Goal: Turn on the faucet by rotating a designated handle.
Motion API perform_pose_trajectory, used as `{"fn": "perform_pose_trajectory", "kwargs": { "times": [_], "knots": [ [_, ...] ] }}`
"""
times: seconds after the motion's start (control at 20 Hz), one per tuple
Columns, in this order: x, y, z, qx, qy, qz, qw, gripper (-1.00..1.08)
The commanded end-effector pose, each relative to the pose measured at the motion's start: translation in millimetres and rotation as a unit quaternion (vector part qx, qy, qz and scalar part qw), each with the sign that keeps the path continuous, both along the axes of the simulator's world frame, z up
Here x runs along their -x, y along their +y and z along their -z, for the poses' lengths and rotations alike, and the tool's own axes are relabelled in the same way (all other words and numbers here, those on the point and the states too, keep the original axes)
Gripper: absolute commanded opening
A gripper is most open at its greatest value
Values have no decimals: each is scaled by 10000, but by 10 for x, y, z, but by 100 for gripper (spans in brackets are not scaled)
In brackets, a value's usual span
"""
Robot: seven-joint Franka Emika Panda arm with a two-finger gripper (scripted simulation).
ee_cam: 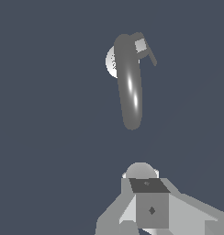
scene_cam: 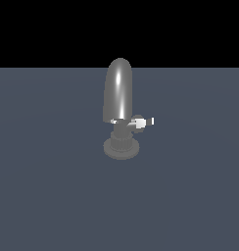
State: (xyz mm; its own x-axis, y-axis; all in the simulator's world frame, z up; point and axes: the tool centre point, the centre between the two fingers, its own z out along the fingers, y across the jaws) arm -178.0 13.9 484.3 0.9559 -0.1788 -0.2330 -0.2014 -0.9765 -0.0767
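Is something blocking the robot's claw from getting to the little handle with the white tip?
No separate object is visible. The handle sticks out beside the faucet toward the exterior view's right. In the wrist view the gripper is well apart from it, with the faucet's own spout lying nearer than the handle.

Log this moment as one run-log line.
phase: approach | hand: apart from faucet, holding nothing, open/shut unclear | handle: untouched, white tip toward exterior view's right | surface: dark
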Motion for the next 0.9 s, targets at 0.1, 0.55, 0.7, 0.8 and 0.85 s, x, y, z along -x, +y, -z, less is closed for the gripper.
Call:
{"fn": "perform_pose_trajectory", "kwargs": {
  "times": [0.1, 0.55, 0.7, 0.8, 0.85],
  "knots": [
    [-226, -11, 61, -161, 398, 358, 9984, -100],
    [-670, -79, 243, -495, 1217, 1094, 9853, -100],
    [-813, -114, 323, -611, 1498, 1346, 9776, -100],
    [-906, -142, 383, -689, 1687, 1516, 9715, -100],
    [-952, -156, 414, -728, 1782, 1601, 9681, -100]
  ]
}}
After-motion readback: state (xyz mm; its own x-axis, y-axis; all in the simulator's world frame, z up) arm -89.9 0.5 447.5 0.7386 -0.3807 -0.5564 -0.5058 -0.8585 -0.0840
